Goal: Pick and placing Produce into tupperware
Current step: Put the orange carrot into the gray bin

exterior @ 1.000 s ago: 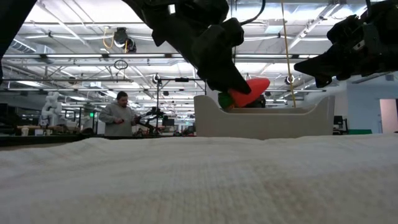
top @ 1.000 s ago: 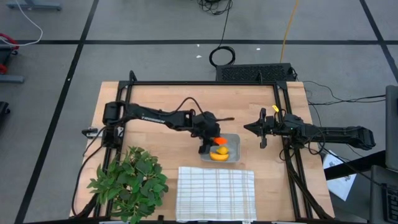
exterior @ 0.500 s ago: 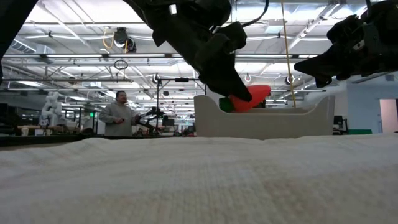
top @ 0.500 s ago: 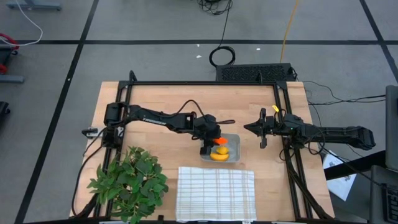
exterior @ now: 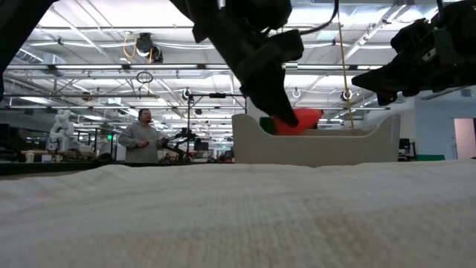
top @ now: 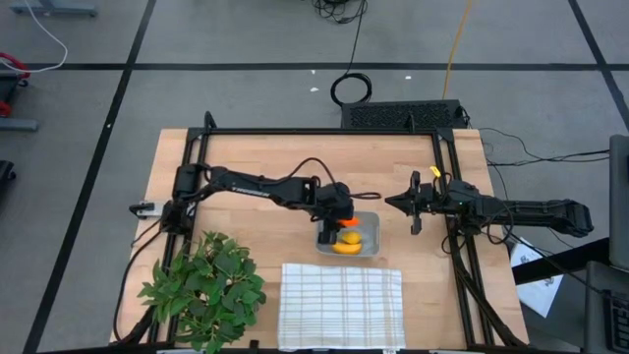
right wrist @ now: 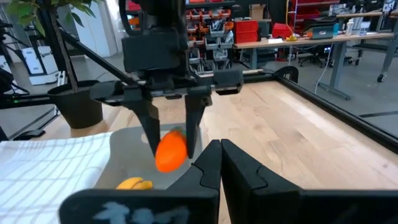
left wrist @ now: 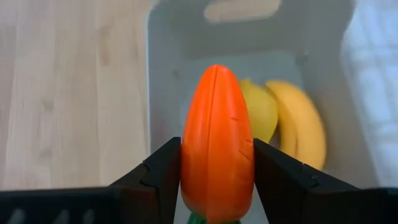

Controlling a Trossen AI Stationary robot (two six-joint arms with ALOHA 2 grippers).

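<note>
Dropped lower since a second ago: left end effector (exterior: 286, 123) with the carrot (exterior: 297, 119), now down near the tupperware (exterior: 316, 145) rim in the low view instead of clear above it. Shifted slightly further over the container in the high view too. Right arm unchanged.

Counts:
- 3 produce pieces: 1 carrot, 1 banana (left wrist: 301, 127), 1 lemon-like fruit (left wrist: 261, 109).
- 1 tupperware (top: 366, 236), on the wooden counter (top: 256, 157), just beyond the far edge of 1 white checked cloth (top: 342, 305).
- 2 arms, 1 leafy plant (top: 204, 283) at the near-left corner of the counter.
- 1 person (exterior: 140, 138) in the room behind, well away from the counter.

Left end effector (left wrist: 217, 171): clamped on the carrot (left wrist: 216, 146), one finger (left wrist: 158, 171) on each side of the orange body, pointed end aimed into the tupperware (left wrist: 161, 68), green top back between the fingers. Carrot not yet released.

Banana and lemon already inside the container, side by side and touching, lemon nearer the carrot tip. Seen as a yellow patch (top: 347, 242) in the high view.

Right end effector (top: 390, 203): fingers together, holding nothing, hovering above the counter just right of the tupperware, pointing at it. Same parked pose visible in its own wrist view (right wrist: 219, 163).
</note>
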